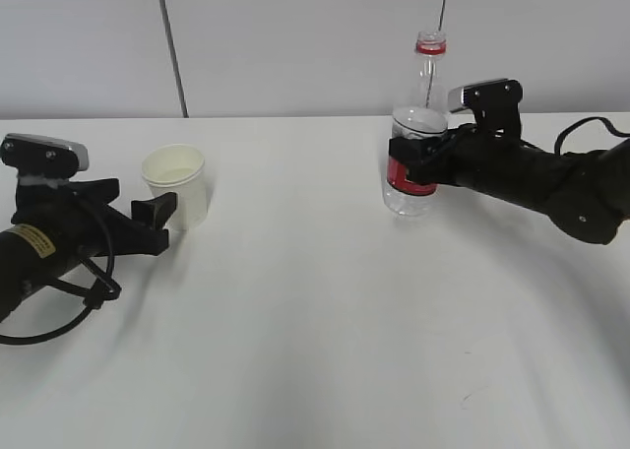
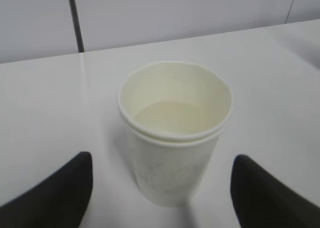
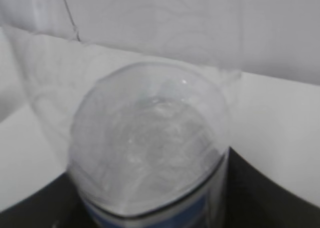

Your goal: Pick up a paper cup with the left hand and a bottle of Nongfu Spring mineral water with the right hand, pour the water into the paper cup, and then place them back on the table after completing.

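A white paper cup (image 1: pixel 177 185) stands upright on the white table (image 1: pixel 315 331) at the left. My left gripper (image 1: pixel 160 224) is open; its black fingers (image 2: pixel 62 190) flank the cup (image 2: pixel 175 138) with a gap on each side, touching nothing. A pale flat surface shows inside the cup; I cannot tell if it is liquid. My right gripper (image 1: pixel 413 165) is shut on the red-labelled middle of the clear bottle (image 1: pixel 409 199), held upright at or just above the table. Water (image 3: pixel 145 138) shows through the bottle close up in the right wrist view, with dark fingers (image 3: pixel 270 193) on both sides.
A grey wall with a dark vertical seam (image 1: pixel 172 45) runs behind the table's far edge. Loose black cables (image 1: pixel 69 301) lie on the table beside the left arm. The right arm (image 1: pixel 551 188) stretches in from the right edge.
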Motion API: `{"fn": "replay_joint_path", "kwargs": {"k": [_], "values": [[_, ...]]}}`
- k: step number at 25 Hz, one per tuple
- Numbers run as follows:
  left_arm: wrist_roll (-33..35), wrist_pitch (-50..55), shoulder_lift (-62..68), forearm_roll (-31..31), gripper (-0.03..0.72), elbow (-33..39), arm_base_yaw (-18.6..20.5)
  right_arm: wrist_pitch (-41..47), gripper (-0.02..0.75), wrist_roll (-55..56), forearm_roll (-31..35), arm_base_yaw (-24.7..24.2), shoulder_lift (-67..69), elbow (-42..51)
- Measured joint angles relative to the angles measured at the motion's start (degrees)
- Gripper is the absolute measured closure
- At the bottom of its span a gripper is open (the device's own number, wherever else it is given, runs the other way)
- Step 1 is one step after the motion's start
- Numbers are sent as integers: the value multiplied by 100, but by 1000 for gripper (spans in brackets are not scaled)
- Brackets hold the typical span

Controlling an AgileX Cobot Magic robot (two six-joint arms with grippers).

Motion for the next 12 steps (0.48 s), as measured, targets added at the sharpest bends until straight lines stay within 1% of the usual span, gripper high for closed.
{"fn": "replay_joint_path", "kwargs": {"k": [4,12], "values": [[0,0,-21,0,166,0,0,-218,321,0,21,0,111,-10],[0,0,-21,0,166,0,0,-249,321,0,32,0,124,-10]]}}
